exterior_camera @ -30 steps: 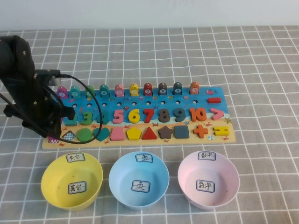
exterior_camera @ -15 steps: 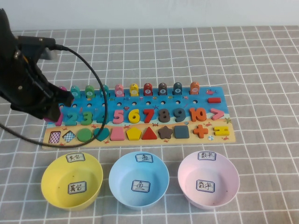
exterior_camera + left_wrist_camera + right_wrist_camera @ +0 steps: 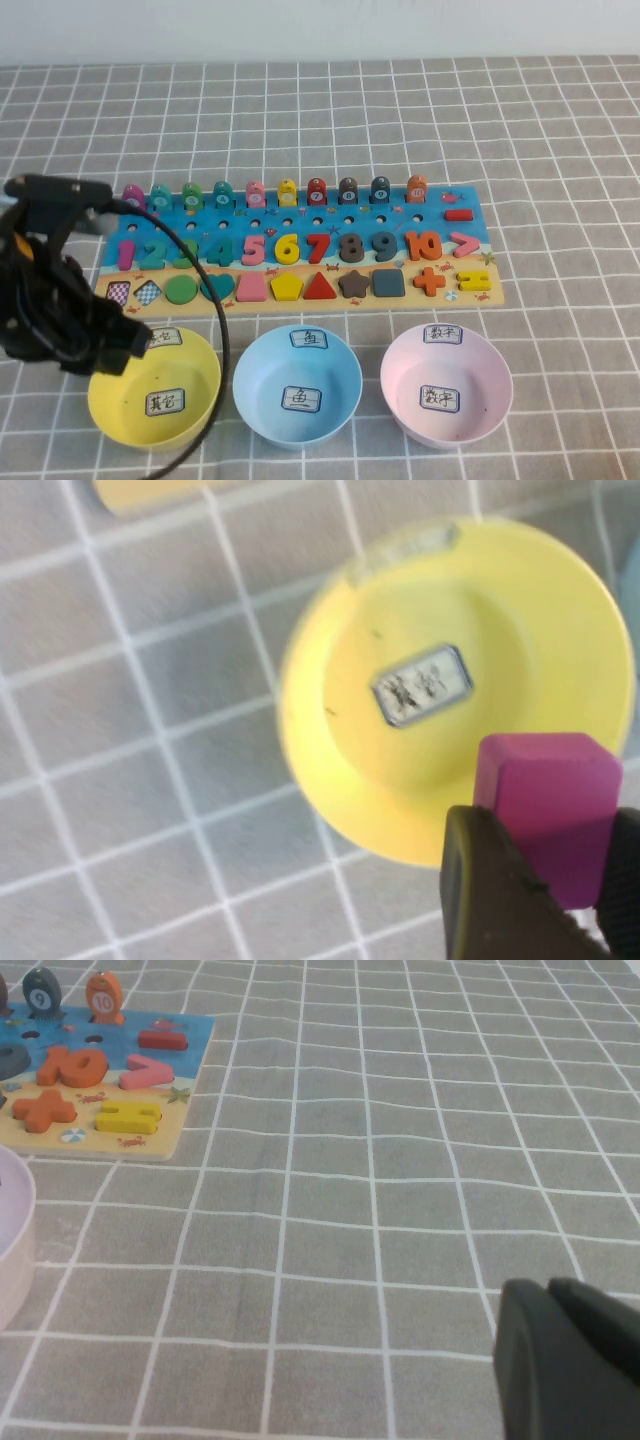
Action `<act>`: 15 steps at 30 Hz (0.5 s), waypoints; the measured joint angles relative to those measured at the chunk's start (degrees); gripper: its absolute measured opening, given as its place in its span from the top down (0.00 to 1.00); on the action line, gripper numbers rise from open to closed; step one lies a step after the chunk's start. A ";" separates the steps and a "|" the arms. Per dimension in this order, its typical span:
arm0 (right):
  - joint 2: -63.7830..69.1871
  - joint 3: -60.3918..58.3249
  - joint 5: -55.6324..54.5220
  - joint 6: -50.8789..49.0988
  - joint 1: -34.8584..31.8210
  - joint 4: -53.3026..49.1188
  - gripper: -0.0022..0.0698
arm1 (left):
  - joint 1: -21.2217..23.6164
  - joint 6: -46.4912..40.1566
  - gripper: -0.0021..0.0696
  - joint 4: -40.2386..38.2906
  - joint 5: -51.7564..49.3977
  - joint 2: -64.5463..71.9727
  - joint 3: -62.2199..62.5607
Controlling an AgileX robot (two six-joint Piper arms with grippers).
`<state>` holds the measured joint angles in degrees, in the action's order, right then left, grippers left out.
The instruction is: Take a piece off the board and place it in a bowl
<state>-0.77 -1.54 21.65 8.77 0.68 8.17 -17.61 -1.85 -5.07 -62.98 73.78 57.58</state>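
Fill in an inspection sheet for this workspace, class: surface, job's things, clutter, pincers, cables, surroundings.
Surface: grey checked cloth.
Job's things: magenta piece held above yellow bowl; board beyond the bowls, its leftmost shape slot empty.
Clutter: none.
Pincers: left pincer shut on the piece, over the yellow bowl; right pincer shut, low over bare cloth right of the board.
Cables: black cable crossing the board's left end.
Surroundings: pale wall.
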 joint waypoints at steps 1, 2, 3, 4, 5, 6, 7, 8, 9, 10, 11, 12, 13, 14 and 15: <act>0.00 0.00 0.00 0.00 0.00 0.00 0.99 | -0.30 0.00 0.71 -0.69 0.76 -0.82 -1.34; 0.00 0.00 0.00 0.00 0.00 0.00 0.99 | -0.63 0.00 0.71 -1.28 1.60 -1.37 -2.38; 0.00 0.00 0.00 0.00 0.00 0.00 0.99 | -0.95 0.00 0.71 -1.83 2.45 -1.78 -3.58; 0.00 0.00 0.00 0.00 0.00 0.00 0.99 | -1.01 0.00 0.71 -2.52 3.42 -2.02 -4.68; 0.00 0.00 0.00 0.00 0.00 0.00 0.99 | -1.12 0.00 0.71 -3.04 4.29 -2.14 -5.81; 0.00 0.00 0.00 0.00 0.00 0.00 0.99 | -1.27 0.00 0.71 -3.45 5.55 -2.22 -6.95; 0.00 0.00 0.00 0.00 0.00 0.00 0.99 | -1.27 0.00 0.71 -3.57 6.59 -2.22 -8.00; 0.00 0.00 0.00 0.00 0.00 0.00 0.99 | -1.27 0.00 0.71 -3.70 7.39 -2.22 -8.72; 0.00 0.00 0.00 0.00 0.00 0.00 0.99 | -1.27 0.00 0.71 -3.91 8.30 -2.22 -9.42; 0.00 0.00 0.00 0.00 0.00 0.00 0.99 | -1.31 0.00 0.71 -3.97 9.02 -2.22 -9.81; 0.00 0.00 0.00 0.00 0.00 0.00 0.99 | -1.31 0.00 0.71 -3.97 9.64 -2.22 -10.28; 0.00 0.00 0.00 0.00 0.00 0.00 0.99 | -1.31 0.00 0.71 -4.07 10.03 -2.22 -10.39; 0.00 0.00 0.00 0.00 0.00 0.00 0.99 | -1.31 0.00 0.71 -4.05 10.58 -2.22 -10.50; 0.00 0.00 0.00 0.00 0.00 0.00 0.99 | -1.31 0.00 0.71 -4.05 11.21 -2.22 -10.50; 0.00 0.00 0.00 0.00 0.00 0.00 0.99 | -1.31 0.00 0.71 -4.18 12.37 -2.28 -10.61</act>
<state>-0.77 -1.54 21.65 8.77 0.68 8.17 -18.92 -1.85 -9.26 -50.61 71.50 46.97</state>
